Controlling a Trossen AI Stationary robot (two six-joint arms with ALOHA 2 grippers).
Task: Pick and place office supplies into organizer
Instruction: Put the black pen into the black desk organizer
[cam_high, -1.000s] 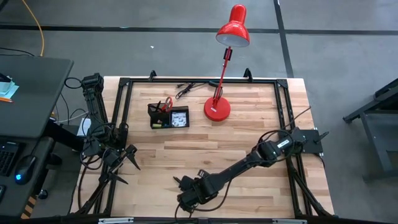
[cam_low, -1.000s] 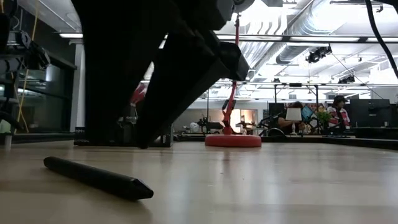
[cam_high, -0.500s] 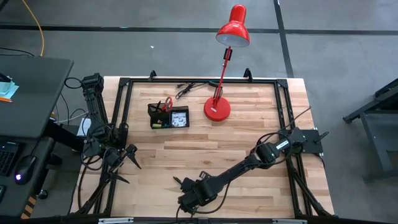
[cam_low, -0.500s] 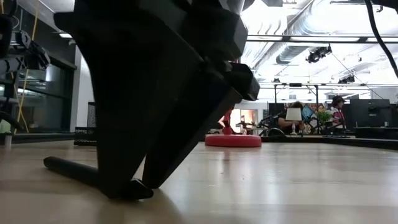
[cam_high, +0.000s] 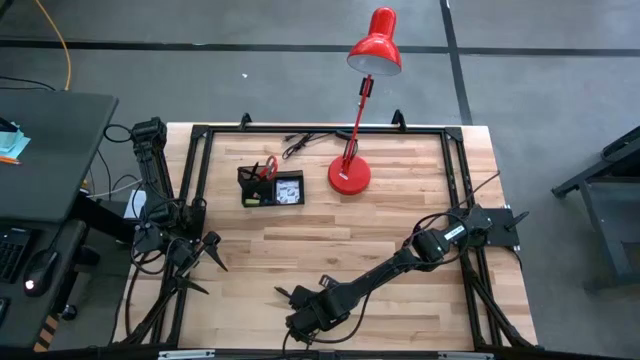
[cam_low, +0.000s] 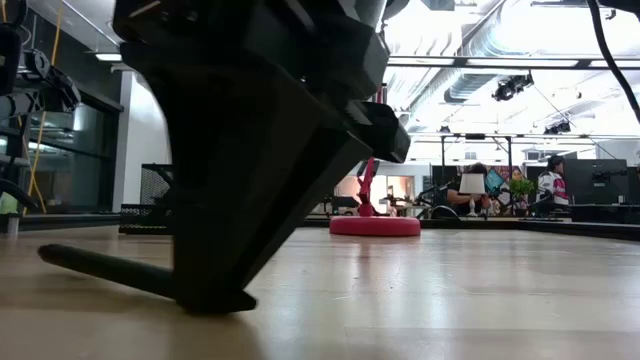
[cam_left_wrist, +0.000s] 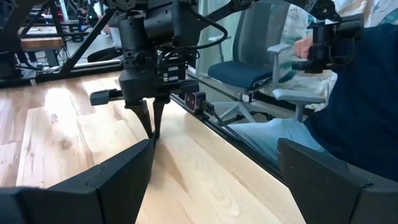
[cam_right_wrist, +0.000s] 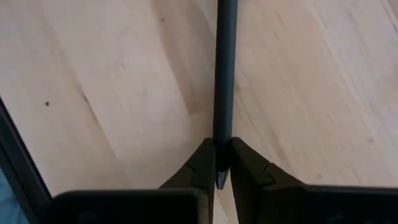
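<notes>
My right gripper (cam_right_wrist: 222, 163) pinches a black pen (cam_right_wrist: 224, 81) at the table's near edge, far from the organizer (cam_high: 271, 187), which already holds the scissors (cam_high: 268, 167), my left gripper (cam_high: 196, 262) idling wide.

Pale wood table (cam_high: 330, 240), smooth, lightly glossy, grain showing. Matt black pen (cam_right_wrist: 224, 74), smooth plastic look. Glossy red lamp (cam_high: 372, 50). Matt dark plastic-looking fingers (cam_right_wrist: 200, 168) on right gripper (cam_right_wrist: 221, 167).
</notes>
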